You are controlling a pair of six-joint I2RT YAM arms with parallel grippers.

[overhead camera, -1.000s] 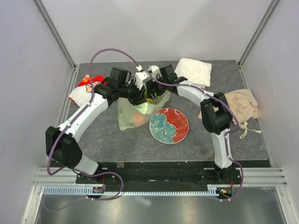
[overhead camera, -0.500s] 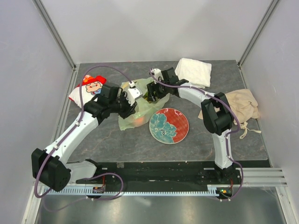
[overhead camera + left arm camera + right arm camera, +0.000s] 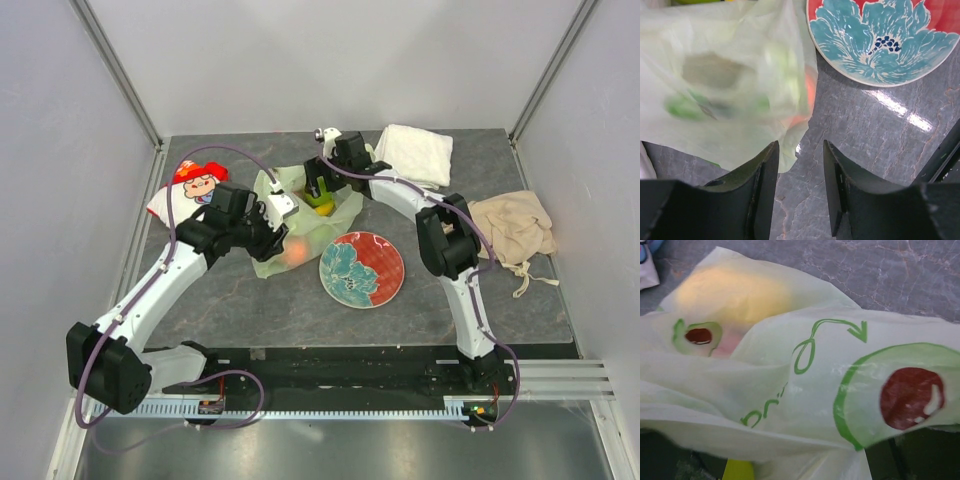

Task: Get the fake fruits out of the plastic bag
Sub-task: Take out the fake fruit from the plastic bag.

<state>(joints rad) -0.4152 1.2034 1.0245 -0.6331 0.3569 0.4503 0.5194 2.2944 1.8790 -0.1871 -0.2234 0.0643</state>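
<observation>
The grey table (image 3: 240, 300) holds everything. The biggest soft thing on it is the plastic bag (image 3: 310, 228). It lies crumpled in the middle of the table, just beside the flowered plate (image 3: 362, 268). The plate has nothing on it.

The left tool (image 3: 800, 147) is well above the table by the near corner of the bag. Its two fingers are spread apart with nothing between them, and the corner of the bag lies right at the gap. The right tool (image 3: 320, 185) is over the far side of the bag. Its camera is so close that it sees almost only bag, but its fingers are wide apart.

The fake fruits (image 3: 807, 97) look to be inside the bag. An orange glow and some green blobs show through the thin plastic near the left tool. A yellow patch shows through near the right tool.

What could go wrong? The bag is thin and slippery. If a tool pinches only plastic, the whole bag may slide or lift with the fruits inside. A hard pull could rip it. Round fruits that spill out may roll off the table. The two arms are close together and could bump.
</observation>
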